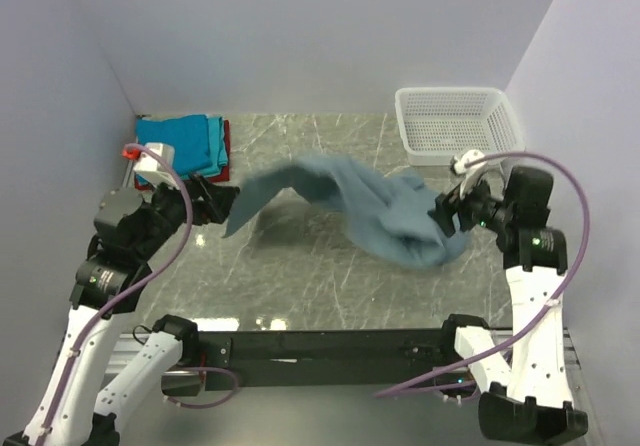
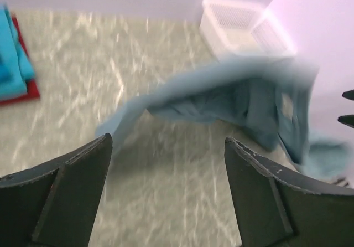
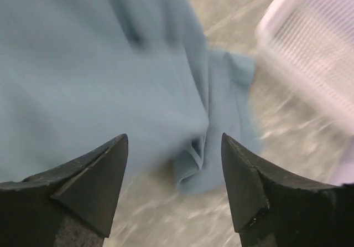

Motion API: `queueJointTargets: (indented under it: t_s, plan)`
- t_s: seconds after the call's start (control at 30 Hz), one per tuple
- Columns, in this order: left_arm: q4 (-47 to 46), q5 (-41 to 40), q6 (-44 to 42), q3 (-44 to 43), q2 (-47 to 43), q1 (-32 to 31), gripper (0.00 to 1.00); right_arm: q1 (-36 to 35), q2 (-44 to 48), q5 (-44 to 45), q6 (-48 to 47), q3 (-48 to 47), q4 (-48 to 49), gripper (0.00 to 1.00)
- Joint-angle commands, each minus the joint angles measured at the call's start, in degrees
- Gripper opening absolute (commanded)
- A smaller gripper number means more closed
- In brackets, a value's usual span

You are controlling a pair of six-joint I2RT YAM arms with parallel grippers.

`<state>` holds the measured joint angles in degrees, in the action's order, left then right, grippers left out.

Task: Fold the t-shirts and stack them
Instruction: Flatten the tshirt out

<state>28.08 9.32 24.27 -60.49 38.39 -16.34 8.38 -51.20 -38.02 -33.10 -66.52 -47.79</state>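
The grey-blue t-shirt (image 1: 370, 211) stretches across the middle of the surface (image 1: 300, 296), smeared with motion blur. Its narrow left end tapers to a tip just beside the left tool (image 1: 225, 206) and looks raised, with a shadow on the marble beneath it. Its right end is bunched in thick folds right against the right tool (image 1: 445, 216). A small white tag (image 2: 286, 106) shows on the bunched part in the left wrist view.

The left tool has its fingers (image 2: 83, 164) spread wide, with only bare marble between them and the cloth's edge lying ahead of the tips. The right tool is also spread wide, its fingers (image 3: 105, 164) on either side of a folded cloth edge without pinching it.

The folded t-shirts (image 1: 180, 141) sit stacked in the far left corner, bright blue and teal on top with a red edge along the right side, well apart from the grey-blue one. A white mesh basket (image 1: 455, 126) stands in the far right corner, near the bunched end.

Bare marble runs between the shirt and the near edge, and along the far side between stack and basket
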Motion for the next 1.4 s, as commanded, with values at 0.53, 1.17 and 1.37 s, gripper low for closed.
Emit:
queueJointTargets:
  t_s: [0.53, 1.17, 1.37]
  plan:
    - [-22.35, 15.74, -4.22, 15.75, 13.34, -22.13, 0.94, 0.41, -9.87, 4.26, -3.73, 12.73, 0.94, 0.72]
    - [-52.06, -9.15, -41.76, 6.45, 60.03, -57.58, 0.79, 7.44, -29.40, -0.56, 3.57, 7.54, 4.99, 0.58]
    - [-51.81, -9.15, -41.24, -1.12, 70.58, -59.16, 0.73, 9.72, -29.22, -1.79, 1.99, 8.95, 4.73, 0.58]
